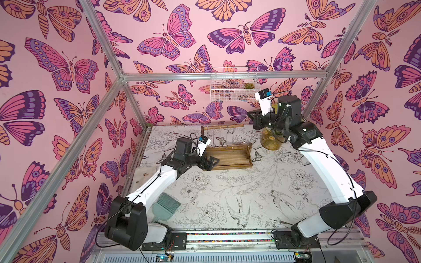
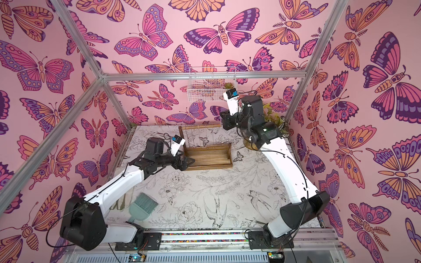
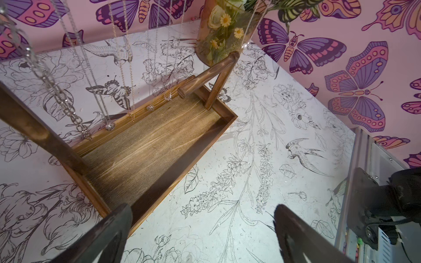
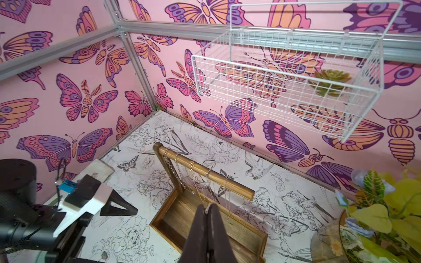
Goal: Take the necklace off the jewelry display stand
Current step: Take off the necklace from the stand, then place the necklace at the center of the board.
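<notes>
Nearest the camera, a mounting rail point(image 1: 227, 236) is run along the front edge. A teal dustpan-and-brush point(image 1: 165, 205) is laid on the floral-print table point(image 1: 227, 193), tucked right beside the left arm point(image 1: 157, 182). A bit further in, the left gripper point(image 1: 212, 163) is moving well above the table at the front left corner of the jewelry display stand point(image 1: 230, 157). Its fingers point(image 3: 109, 232) are spread wide with nothing between them. In the left wrist view one finger is lined up over the near corner of the tray base point(image 3: 148, 145) and the other over bare table, and the wood isn't touched. The stand is set upright toward the back of the table, with the tray in front and the tall crossbar point(image 4: 205, 174) behind. Several necklaces point(image 4: 174, 167) are draped over that bar and hang down toward the tray, with a chunky-link chain at the left end and finer ones further along. The right gripper point(image 4: 207, 206) is held up high near the right end of the crossbar, fingers pressed tight together. What looks like a thin bit of necklace point(image 4: 206, 209) is pinched at the very tips — it's tiny and pale, so that part isn't certain. Behind the right arm point(image 1: 323, 164) a glass vase of flowers point(image 1: 271, 142) is stood on the table. Furthest back, a white wire basket point(image 1: 227, 96) with a small succulent point(image 1: 248, 86) in it is hung on the butterfly wall point(image 1: 182, 34).
</notes>
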Tool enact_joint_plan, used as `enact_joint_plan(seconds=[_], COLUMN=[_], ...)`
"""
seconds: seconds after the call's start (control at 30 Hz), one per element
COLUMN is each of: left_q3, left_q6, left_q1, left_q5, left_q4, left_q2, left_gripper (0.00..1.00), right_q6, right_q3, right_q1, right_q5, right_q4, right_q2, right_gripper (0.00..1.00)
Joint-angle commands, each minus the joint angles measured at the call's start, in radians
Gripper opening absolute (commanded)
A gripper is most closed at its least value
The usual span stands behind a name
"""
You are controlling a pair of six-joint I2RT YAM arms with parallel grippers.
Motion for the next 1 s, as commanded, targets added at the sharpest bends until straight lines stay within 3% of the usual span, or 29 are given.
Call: enact_joint_plan(seconds=[0.0, 0.5, 0.97], left_q3=[-0.034, -0.160, -0.048], left_q6=[0.009, 0.118, 0.120], left_q1=[-0.004, 0.002, 0.004], left_q5=[0.084, 0.260, 0.387], left_q4=[0.046, 0.213, 0.227], left_q2=[-0.036, -0.169, -0.033], left_gripper=[0.99, 0.95, 0.92], right_q6=[-0.010, 0.003, 0.034], right_q3=[0.039, 0.148, 0.149], right_q1=[0.035, 0.177, 0.261], right_q5=[-0.012, -0.064, -0.066], right_q4=[-0.048, -0.127, -0.121], right_q2=[-0.016, 0.019, 0.003], right_gripper=[0.00, 0.00, 0.00])
